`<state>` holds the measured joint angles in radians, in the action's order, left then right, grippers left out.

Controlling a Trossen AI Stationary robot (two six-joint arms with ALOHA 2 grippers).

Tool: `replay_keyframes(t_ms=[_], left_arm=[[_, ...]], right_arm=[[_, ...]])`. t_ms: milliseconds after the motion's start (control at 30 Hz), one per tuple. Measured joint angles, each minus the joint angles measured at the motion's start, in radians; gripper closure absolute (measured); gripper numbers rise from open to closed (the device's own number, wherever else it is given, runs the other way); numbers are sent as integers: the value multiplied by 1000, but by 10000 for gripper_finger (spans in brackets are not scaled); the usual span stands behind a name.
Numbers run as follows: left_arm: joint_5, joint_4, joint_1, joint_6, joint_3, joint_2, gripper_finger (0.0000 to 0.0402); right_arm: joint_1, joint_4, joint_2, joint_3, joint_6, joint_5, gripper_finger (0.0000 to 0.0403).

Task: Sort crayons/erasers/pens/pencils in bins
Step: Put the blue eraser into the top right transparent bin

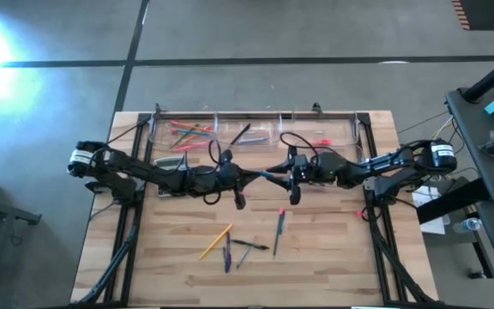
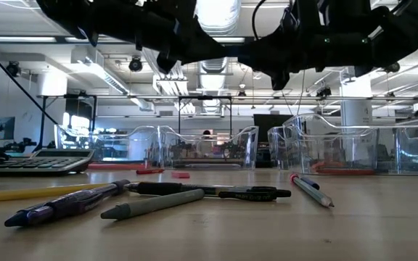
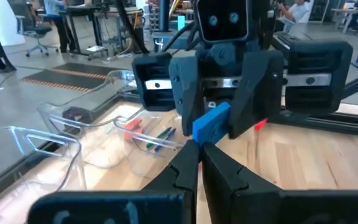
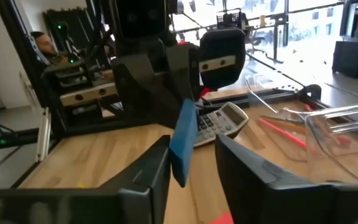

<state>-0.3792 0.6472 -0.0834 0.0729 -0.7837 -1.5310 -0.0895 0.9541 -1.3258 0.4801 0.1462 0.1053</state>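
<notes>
Blue stubby eraser [image 3: 211, 122] sits pinched in left gripper [image 3: 197, 149], shut on it; right gripper's [image 4: 191, 155] part-open fingers bracket it mid-table. We'd clamp right fully b4 left lets go.

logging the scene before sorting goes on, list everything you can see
table: one, light wood
bins: four, clear, along far edge
pencils: several, orange, red, green, leftmost bin
pens: two, one dark, one blue, second bin from left
calculator: one, grey, in front of left bins
yellow pencil: one, near side of table
loose pens: three, purple, grey, black, plus one red-tipped pencil, by yellow pencil
blue eraser: one, in mid-air between grippers
left gripper: shut on blue eraser
right gripper: open, straddling blue eraser
</notes>
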Motion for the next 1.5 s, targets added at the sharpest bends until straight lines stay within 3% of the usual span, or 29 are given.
replay_keyframes(t_ms=[267, 467, 700, 833, 1033, 1200, 1300, 1433, 1500], left_arm=[[3, 0, 0, -1, -1, 2, 401], [5, -1, 0, -1, -1, 2, 402], [12, -69, 0, -7, -1, 23, 382], [11, -133, 0, -8, 0, 61, 337], [11, -171, 0, -56, 0, 80, 275], [7, -153, 14, -62, -2, 82, 254], [5, -124, 19, -63, -4, 83, 253], [6, -126, 19, -76, -4, 85, 253], [6, -124, 21, -97, -4, 88, 252]], right_arm=[[0, -3, -5, 1, -10, -1, 317], [0, -6, -4, 1, -28, -1, 381], [-13, -86, 35, 2, -58, -29, 387], [-38, -335, 151, 21, -102, -221, 388], [-112, -915, 302, 196, -126, -499, 389], [-270, -1302, 310, 325, -93, -601, 389], [-436, -1396, 282, 332, -52, -528, 390], [-608, -1421, 236, 318, -1, -228, 386], [-657, -1418, 207, 317, 30, -146, 375]])
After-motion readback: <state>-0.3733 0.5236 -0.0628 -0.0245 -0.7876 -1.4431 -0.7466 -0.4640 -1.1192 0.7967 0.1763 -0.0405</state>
